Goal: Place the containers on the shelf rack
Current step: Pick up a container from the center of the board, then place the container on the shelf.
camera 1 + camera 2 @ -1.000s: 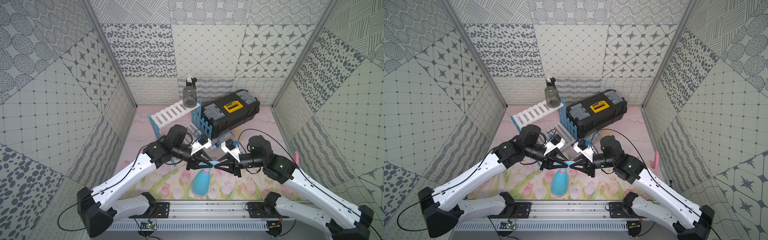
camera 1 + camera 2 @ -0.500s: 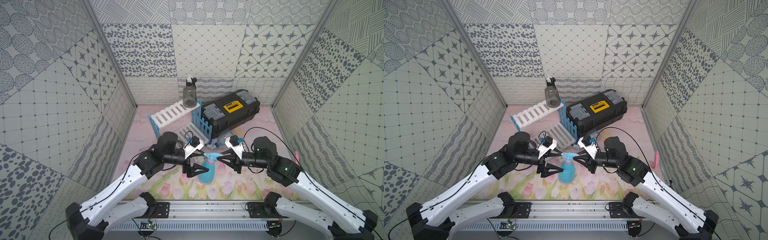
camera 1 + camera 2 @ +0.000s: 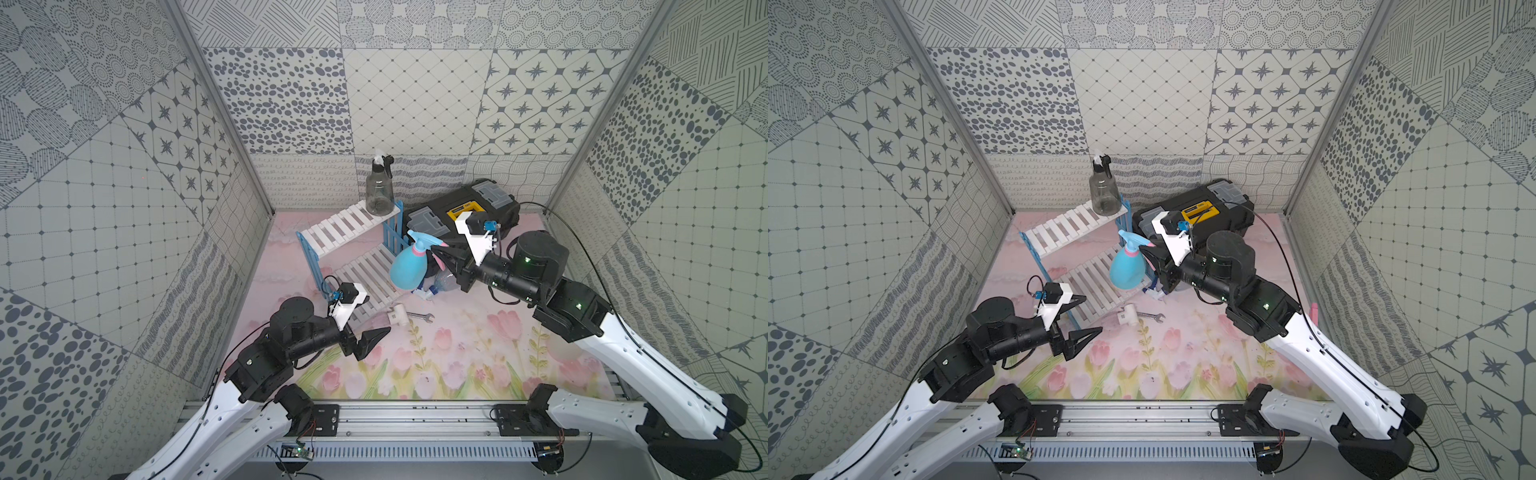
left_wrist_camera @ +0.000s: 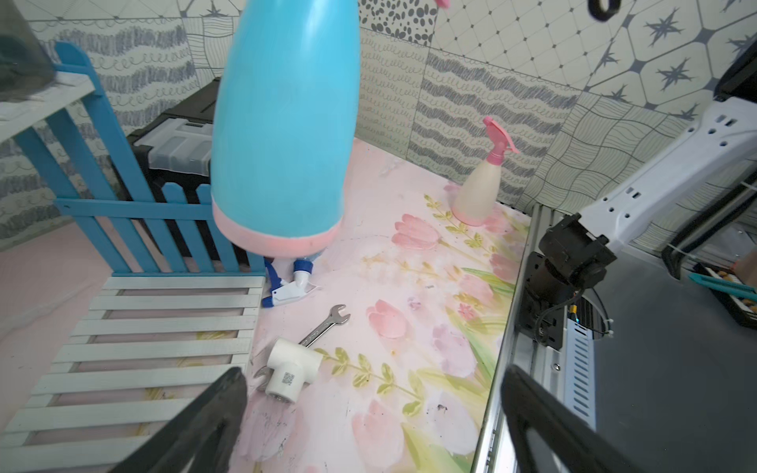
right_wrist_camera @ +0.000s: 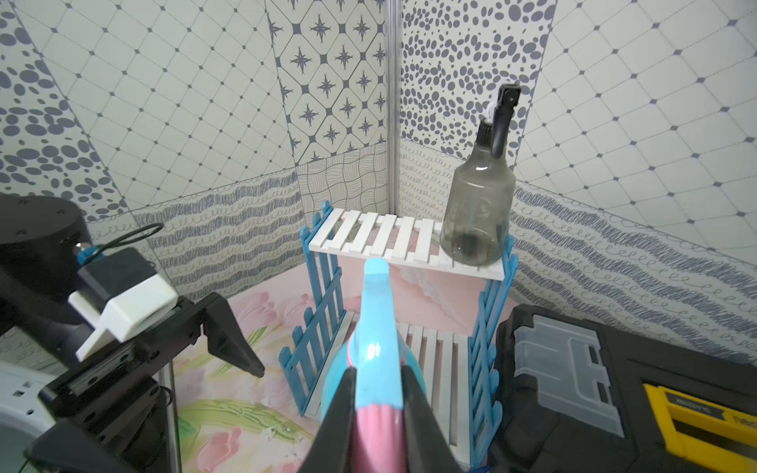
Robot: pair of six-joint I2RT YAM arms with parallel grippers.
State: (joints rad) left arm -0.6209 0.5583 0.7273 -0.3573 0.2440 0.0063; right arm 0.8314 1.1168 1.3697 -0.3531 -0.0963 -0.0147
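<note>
My right gripper [image 3: 439, 253] is shut on the pink trigger head of the light blue container [image 3: 409, 270]. That container hangs upright in the air by the right end of the shelf rack [image 3: 345, 226], above its lower shelf [image 5: 430, 352]. A smoky grey container [image 3: 379, 189] stands on the top shelf's right end. A clear container [image 3: 442, 282] with a blue-white trigger [image 4: 286, 290] lies on the mat below the blue one. A cream container [image 4: 479, 192] with a pink top stands at the right wall. My left gripper [image 3: 376, 316] is open and empty, at the rack's front corner.
A black toolbox [image 3: 465, 208] with a yellow latch sits right of the rack, behind my right gripper. A white pipe fitting [image 3: 398, 313] and a wrench [image 3: 422, 317] lie on the floral mat in front of the lower shelf.
My left gripper opened, let go of the light blue container and drew back to the front left. My right gripper lifted the container and carried it back toward the rack.
</note>
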